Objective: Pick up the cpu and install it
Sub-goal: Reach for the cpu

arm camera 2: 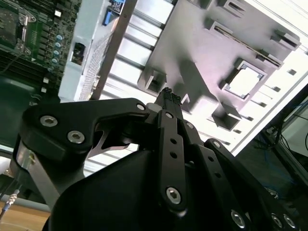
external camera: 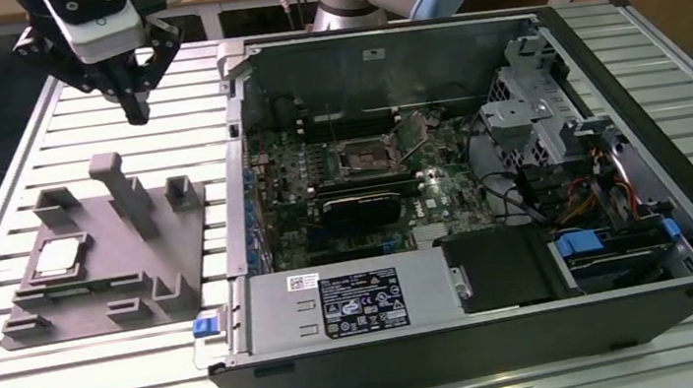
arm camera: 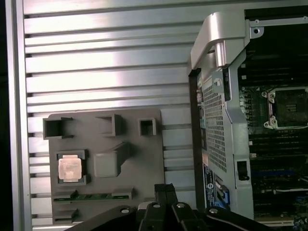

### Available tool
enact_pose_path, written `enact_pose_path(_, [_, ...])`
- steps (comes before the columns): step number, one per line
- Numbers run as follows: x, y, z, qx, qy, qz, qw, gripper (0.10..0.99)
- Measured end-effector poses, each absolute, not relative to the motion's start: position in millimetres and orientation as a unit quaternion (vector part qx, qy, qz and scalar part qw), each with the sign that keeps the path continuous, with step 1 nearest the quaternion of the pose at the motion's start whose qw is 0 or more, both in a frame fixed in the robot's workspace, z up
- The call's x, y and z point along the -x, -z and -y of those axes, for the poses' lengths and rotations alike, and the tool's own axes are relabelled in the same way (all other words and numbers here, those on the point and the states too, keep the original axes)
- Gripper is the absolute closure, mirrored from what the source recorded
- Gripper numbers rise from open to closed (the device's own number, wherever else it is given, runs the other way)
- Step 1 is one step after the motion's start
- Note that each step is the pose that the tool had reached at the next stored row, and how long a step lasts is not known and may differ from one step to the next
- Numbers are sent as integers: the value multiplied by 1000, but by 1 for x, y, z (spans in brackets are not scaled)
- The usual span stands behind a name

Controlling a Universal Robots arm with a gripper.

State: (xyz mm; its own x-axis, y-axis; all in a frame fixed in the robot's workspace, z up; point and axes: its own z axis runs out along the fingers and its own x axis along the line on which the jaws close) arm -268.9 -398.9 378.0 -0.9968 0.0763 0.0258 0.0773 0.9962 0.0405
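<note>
The cpu (external camera: 60,257) is a small silvery square chip lying flat in a recess of the grey plastic fixture (external camera: 120,291), on the exterior view's left. It also shows in both wrist views, cpu (arm camera 2: 244,81) and cpu (arm camera: 70,168). My gripper (external camera: 135,111) hangs well above the table behind the fixture, away from the chip. Its black fingers (arm camera 2: 168,96) are pressed together with nothing between them. The dark square socket (external camera: 362,157) sits bare on the motherboard inside the open computer case (external camera: 648,68).
The fixture carries one tall upright post (external camera: 121,187) between my gripper and the cpu. The case wall (arm camera: 219,86) rises right beside the fixture. A grey power supply box (external camera: 347,301) fills the case's near side. The slatted metal table (external camera: 2,187) runs around everything.
</note>
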Motion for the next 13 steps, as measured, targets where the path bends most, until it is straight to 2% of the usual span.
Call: enact_pose_path(13, [295,-376,399,38,21,999,15,980])
